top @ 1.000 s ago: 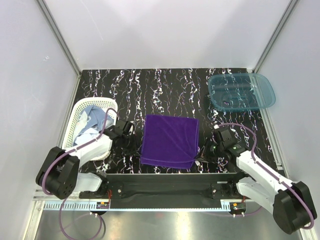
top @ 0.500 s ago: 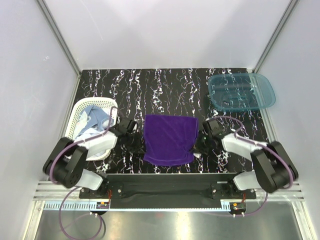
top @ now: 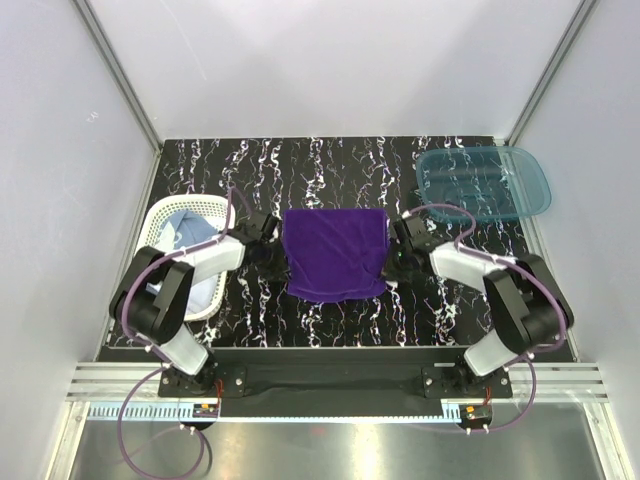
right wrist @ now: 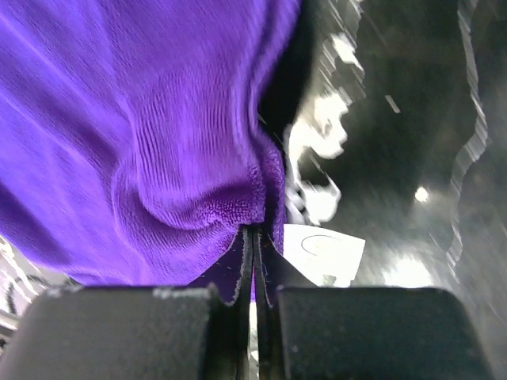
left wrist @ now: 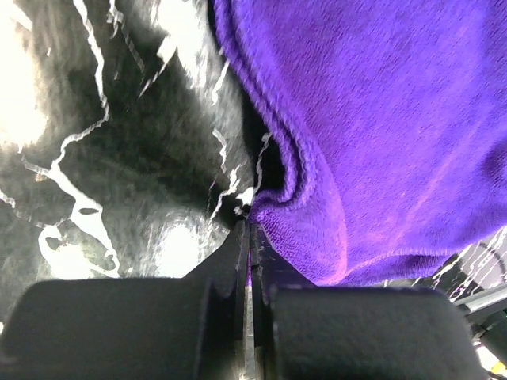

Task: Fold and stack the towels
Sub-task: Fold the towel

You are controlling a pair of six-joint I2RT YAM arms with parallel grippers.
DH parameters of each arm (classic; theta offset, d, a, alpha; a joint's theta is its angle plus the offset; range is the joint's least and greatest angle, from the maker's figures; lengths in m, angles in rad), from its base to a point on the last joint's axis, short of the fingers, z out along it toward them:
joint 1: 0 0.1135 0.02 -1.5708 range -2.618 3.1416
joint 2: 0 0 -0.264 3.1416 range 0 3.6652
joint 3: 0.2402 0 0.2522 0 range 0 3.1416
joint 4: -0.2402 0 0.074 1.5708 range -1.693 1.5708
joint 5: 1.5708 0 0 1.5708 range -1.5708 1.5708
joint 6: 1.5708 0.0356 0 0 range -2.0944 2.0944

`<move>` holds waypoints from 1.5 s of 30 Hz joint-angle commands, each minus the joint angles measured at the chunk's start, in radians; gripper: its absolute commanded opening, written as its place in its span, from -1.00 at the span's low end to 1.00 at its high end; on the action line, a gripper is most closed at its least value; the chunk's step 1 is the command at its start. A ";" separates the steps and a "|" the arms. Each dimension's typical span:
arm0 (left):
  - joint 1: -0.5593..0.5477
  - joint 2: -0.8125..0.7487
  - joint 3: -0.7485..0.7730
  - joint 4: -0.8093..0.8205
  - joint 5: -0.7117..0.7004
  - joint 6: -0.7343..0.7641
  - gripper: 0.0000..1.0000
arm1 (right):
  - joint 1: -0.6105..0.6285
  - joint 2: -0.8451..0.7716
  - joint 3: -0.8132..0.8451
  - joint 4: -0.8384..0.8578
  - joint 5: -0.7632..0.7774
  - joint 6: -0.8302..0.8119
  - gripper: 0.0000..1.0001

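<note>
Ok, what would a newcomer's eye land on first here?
The deep purple towel at the middle of the dark marbled table, the left gripper and right gripper each shut on a side edge. Next, the teal bin at far right and the white basket of pale blue cloth at left.

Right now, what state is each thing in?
purple towel: pinched at both side edges, bunched at the grips, fold unfinished.
left gripper: shut on the purple towel's left edge.
right gripper: shut on its right edge.
blue towels: crumpled, unfolded.
basket: upright, holding the blue towels.
bin: upright, nothing visible inside.
</note>
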 commanded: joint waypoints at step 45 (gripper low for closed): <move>-0.095 -0.365 -0.277 0.067 0.109 -0.140 -1.00 | 0.002 -0.457 -0.250 -0.285 -0.002 0.118 -1.00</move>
